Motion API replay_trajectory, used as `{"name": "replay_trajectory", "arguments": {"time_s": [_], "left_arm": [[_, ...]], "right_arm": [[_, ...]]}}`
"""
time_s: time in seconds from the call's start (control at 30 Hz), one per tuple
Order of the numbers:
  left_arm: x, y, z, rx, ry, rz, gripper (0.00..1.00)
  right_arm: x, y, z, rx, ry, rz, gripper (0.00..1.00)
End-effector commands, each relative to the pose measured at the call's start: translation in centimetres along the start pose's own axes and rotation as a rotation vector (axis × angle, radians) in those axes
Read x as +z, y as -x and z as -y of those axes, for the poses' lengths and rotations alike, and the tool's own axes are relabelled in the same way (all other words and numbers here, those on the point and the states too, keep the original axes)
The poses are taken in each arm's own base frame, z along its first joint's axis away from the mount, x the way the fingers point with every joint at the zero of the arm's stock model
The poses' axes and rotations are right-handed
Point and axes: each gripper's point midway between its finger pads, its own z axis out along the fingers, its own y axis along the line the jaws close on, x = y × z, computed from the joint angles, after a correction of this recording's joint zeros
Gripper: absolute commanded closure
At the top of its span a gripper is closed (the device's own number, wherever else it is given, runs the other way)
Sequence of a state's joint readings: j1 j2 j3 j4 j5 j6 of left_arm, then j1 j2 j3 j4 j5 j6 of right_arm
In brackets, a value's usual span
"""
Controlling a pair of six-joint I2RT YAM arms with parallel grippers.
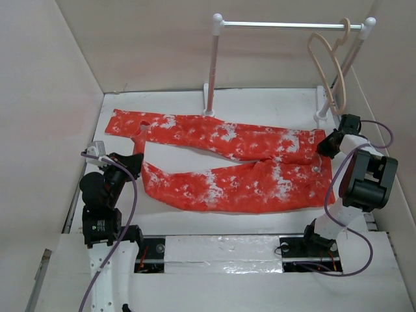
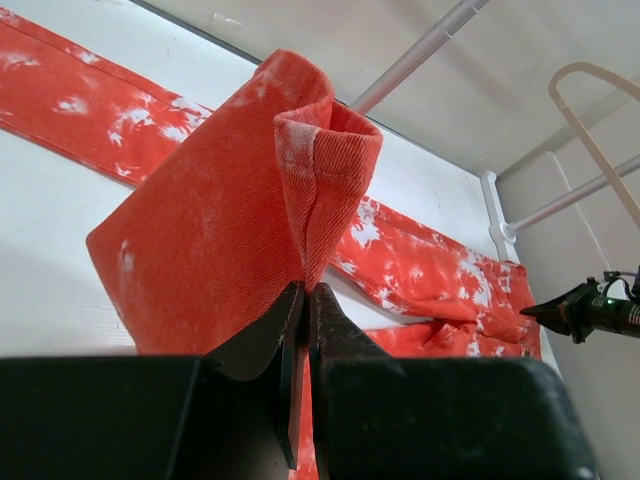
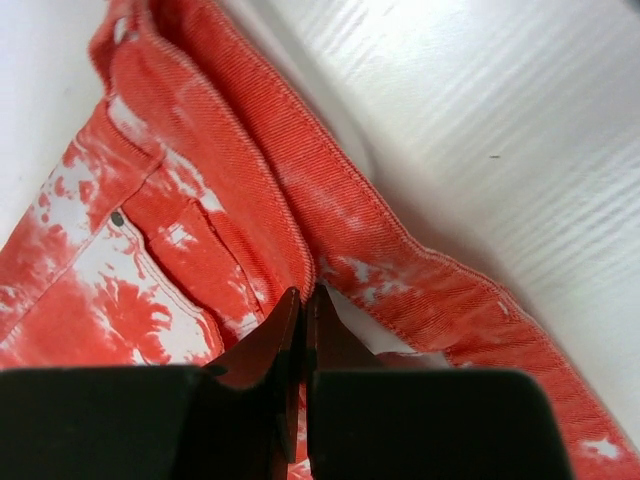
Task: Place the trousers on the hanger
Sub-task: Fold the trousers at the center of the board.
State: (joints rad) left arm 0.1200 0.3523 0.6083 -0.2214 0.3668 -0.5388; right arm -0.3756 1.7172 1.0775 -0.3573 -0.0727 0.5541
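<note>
Barely started: gripping trousers (image 1: pixel 227 169) at leg cuff (image 2: pixel 325 140) with left pincer (image 2: pixel 305 290) and waistband (image 3: pixel 300 190) with right pincer (image 3: pixel 303 292), mostly flat on desk (image 1: pixel 260 104), not yet over hanger (image 1: pixel 328 65) on rail (image 1: pixel 279 25).

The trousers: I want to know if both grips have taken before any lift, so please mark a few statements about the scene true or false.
1. The left gripper is shut on the end of one leg of the trousers. True.
2. The right gripper is open and clear of the cloth. False: it is shut on the waistband edge.
3. The hanger hangs from the rail of the rack. True.
4. The trousers are draped over the hanger. False: they lie spread on the table, apart from the hanger.
</note>
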Motion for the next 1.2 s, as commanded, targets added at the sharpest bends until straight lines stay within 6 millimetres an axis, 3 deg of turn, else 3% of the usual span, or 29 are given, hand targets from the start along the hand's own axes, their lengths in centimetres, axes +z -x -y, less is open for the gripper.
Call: {"name": "replay_trajectory", "arguments": {"time_s": [0.0, 0.2, 0.23, 0.27, 0.33, 0.37, 0.47, 0.5, 0.57, 0.6, 0.63, 0.7, 0.73, 0.77, 0.83, 0.87, 0.93, 0.97, 1.0, 1.07, 1.17], "left_arm": [[0.3, 0.7, 0.5, 0.017, -0.030, 0.024, 1.00], [0.4, 1.2, -0.7, -0.001, 0.039, 0.043, 1.00], [0.4, 1.2, -0.8, -0.004, 0.044, 0.043, 1.00], [0.4, 1.5, -1.1, -0.008, 0.060, 0.053, 1.00], [0.4, 1.5, -1.1, -0.013, 0.064, 0.054, 1.00], [0.5, 1.4, -1.2, -0.015, 0.064, 0.054, 1.00], [0.7, 0.9, -1.2, -0.027, 0.047, 0.043, 1.00], [0.8, 0.8, -1.0, -0.031, 0.032, 0.039, 1.00], [0.8, 0.6, -0.9, -0.037, 0.023, 0.035, 1.00], [0.8, 0.6, -0.9, -0.036, 0.025, 0.038, 1.00], [0.7, 0.8, -1.0, -0.034, 0.030, 0.044, 1.00], [0.6, 0.9, -1.0, -0.034, 0.038, 0.051, 1.00], [0.5, 1.0, -1.0, -0.033, 0.037, 0.054, 1.00], [0.6, 0.8, -0.8, -0.034, 0.028, 0.047, 1.00], [0.6, 0.8, -0.7, -0.032, 0.024, 0.050, 1.00], [0.6, 0.8, -0.4, -0.029, 0.012, 0.044, 1.00], [0.5, 0.9, -0.4, -0.029, 0.019, 0.047, 1.00], [0.5, 1.2, -0.4, -0.028, 0.021, 0.054, 1.00], [0.4, 1.2, -0.3, -0.028, 0.025, 0.054, 1.00], [0.4, 1.4, -0.3, -0.028, 0.033, 0.059, 1.00], [0.3, 1.6, -0.3, -0.028, 0.046, 0.059, 1.00]], "right_arm": [[-1.1, 0.8, -4.6, -0.048, 0.127, 0.045, 1.00], [-0.9, 3.2, -6.9, -0.071, 0.164, 0.083, 0.98], [-1.0, 3.5, -7.1, -0.075, 0.170, 0.092, 0.91], [-1.3, 4.0, -7.6, -0.078, 0.187, 0.102, 0.68], [-2.2, 4.6, -8.7, -0.097, 0.240, 0.131, 0.48], [-2.6, 4.2, -8.7, -0.099, 0.255, 0.130, 0.33], [-5.1, 4.3, -8.7, -0.072, 0.286, 0.192, 0.20], [-4.8, 3.0, -7.1, -0.050, 0.238, 0.183, 0.20], [-6.3, 2.9, -5.6, -0.001, 0.207, 0.219, 0.23], [-5.7, 1.2, -3.8, 0.016, 0.154, 0.194, 0.26], [-5.8, 0.7, -2.7, 0.043, 0.135, 0.194, 0.28], [-6.8, -0.2, -1.6, 0.056, 0.135, 0.211, 0.40], [-6.2, -2.3, -0.3, 0.054, 0.115, 0.174, 0.48], [-7.0, -2.7, -0.3, 0.050, 0.136, 0.185, 0.61], [-6.9, -5.0, 1.2, 0.053, 0.118, 0.145, 0.68], [-7.1, -5.4, 1.9, 0.065, 0.106, 0.141, 0.80], [-8.0, -6.3, 3.2, 0.089, 0.084, 0.153, 0.80], [-7.7, -7.9, 4.7, 0.100, 0.045, 0.134, 0.77], [-7.9, -8.2, 5.8, 0.141, 0.019, 0.142, 0.72], [-9.3, -8.4, 5.8, 0.240, 0.049, 0.180, 0.54], [-10.7, -7.9, 7.8, 0.366, -0.018, 0.290, 0.45]]}}
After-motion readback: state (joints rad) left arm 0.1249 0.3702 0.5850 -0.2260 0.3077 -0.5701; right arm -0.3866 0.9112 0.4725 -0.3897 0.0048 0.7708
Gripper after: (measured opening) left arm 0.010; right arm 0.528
